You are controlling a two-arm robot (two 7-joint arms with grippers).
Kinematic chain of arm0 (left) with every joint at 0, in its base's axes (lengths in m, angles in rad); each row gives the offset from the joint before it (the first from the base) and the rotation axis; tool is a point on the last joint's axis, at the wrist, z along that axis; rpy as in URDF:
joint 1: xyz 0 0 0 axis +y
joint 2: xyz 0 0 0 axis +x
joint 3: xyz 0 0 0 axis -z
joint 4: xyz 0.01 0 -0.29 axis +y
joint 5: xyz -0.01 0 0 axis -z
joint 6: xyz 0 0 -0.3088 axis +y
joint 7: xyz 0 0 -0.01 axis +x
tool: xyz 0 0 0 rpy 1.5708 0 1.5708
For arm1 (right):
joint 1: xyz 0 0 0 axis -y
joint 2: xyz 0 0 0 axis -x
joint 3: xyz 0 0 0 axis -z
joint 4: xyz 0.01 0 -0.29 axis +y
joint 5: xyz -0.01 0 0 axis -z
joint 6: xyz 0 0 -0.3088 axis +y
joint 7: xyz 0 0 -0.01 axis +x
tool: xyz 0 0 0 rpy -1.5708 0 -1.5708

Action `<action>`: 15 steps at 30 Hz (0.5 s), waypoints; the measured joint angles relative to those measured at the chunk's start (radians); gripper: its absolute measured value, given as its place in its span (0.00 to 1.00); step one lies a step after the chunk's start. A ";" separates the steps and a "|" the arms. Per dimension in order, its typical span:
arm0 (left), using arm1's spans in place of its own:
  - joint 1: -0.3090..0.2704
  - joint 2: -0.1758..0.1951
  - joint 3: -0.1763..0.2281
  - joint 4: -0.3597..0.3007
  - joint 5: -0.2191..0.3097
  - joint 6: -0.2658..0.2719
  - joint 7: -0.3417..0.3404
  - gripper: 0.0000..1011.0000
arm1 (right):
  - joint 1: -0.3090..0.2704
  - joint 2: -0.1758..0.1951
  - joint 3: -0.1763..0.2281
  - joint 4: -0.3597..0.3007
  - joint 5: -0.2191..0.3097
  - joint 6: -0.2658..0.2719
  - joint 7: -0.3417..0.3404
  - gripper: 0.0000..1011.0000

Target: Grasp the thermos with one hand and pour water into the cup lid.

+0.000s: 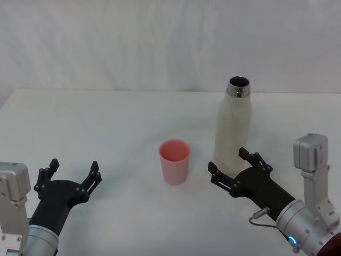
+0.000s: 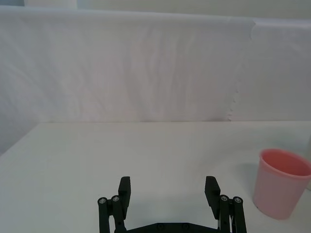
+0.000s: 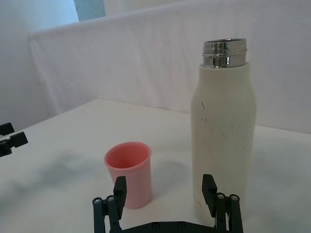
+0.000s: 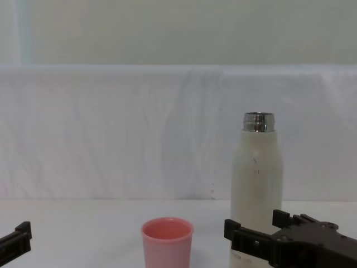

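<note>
The cream-white thermos stands upright on the white table, its steel neck uncapped. To its left stands the pink cup lid, mouth up. My right gripper is open just in front of the thermos base, its fingers apart from the bottle and holding nothing. My left gripper is open at the near left, well away from the cup lid.
The white table runs back to a white cloth backdrop. Bare tabletop lies between the left gripper and the cup lid and behind both objects.
</note>
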 joint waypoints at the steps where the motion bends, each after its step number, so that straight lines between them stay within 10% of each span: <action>1: 0.000 0.000 0.000 0.000 0.000 0.000 0.000 0.99 | 0.000 0.000 0.000 0.000 0.000 0.000 0.000 0.99; 15: 0.000 0.000 0.000 0.000 0.000 0.000 0.000 0.99 | 0.000 0.000 0.002 -0.002 -0.003 0.002 -0.001 0.99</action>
